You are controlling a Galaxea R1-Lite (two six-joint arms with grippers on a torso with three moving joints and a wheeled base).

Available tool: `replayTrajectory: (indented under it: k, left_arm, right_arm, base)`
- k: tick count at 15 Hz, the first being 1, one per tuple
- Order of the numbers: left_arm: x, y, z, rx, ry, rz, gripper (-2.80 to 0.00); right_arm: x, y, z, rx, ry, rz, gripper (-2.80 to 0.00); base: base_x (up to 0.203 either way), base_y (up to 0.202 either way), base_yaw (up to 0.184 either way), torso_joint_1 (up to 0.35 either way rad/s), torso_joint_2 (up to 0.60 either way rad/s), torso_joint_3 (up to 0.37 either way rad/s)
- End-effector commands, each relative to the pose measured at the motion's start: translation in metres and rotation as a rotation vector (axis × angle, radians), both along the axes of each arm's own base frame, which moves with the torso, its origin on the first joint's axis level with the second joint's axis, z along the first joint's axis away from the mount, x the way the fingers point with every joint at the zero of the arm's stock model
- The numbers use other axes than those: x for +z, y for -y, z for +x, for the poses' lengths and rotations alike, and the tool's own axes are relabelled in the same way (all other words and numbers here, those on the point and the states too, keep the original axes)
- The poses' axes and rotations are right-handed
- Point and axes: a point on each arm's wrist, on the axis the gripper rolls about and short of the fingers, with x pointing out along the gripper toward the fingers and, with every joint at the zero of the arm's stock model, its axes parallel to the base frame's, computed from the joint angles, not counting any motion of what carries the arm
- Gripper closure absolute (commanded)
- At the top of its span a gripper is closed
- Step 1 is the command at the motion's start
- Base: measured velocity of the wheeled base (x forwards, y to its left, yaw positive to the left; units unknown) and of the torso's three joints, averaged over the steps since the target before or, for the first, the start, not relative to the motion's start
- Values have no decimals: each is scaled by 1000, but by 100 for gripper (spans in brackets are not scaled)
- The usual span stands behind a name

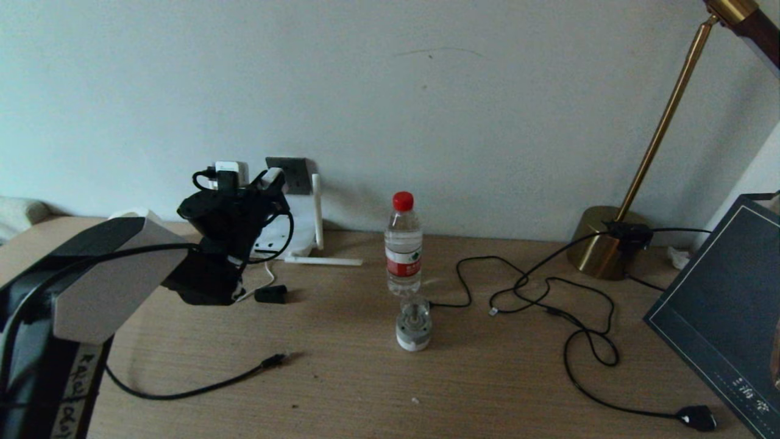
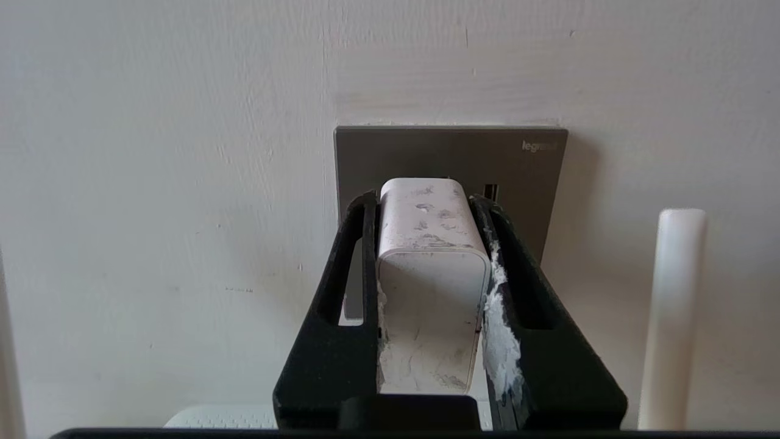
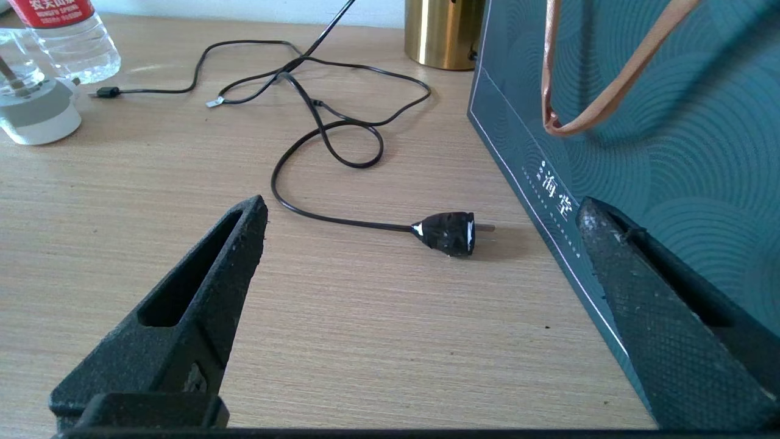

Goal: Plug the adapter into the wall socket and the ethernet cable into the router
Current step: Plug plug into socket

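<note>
Left hand point(image 2: 426, 207) clamping adapter point(image 2: 429, 256) against wall socket point(image 2: 524, 177) face

Adapter point(image 2: 434, 244) prongs and wall socket point(image 2: 524, 177) holes hidden behind its body

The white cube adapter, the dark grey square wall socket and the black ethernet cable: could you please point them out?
White cube adapter point(image 2: 434, 268), left wrist view, rear face.
Dark grey square wall socket point(image 2: 518, 177), left wrist view, bare plate.
Black ethernet cable point(image 1: 201, 386), head view, mid-length.
</note>
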Motion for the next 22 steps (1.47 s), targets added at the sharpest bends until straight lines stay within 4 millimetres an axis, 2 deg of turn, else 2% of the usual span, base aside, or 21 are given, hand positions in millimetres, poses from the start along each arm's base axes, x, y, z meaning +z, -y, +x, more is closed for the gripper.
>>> replayTrajectory:
  k: [1,22]
  left_arm:
    - [-2,1,3,-1,7,0,0]
    - [-6,2,15,4,25,-4,0]
  right_arm:
    - [0,0,0,0,1,0,-280]
    - [0,0,0,0,1,0,-280]
  base:
    - [0,0,0,0,0,0]
    - [0,0,0,0,0,0]
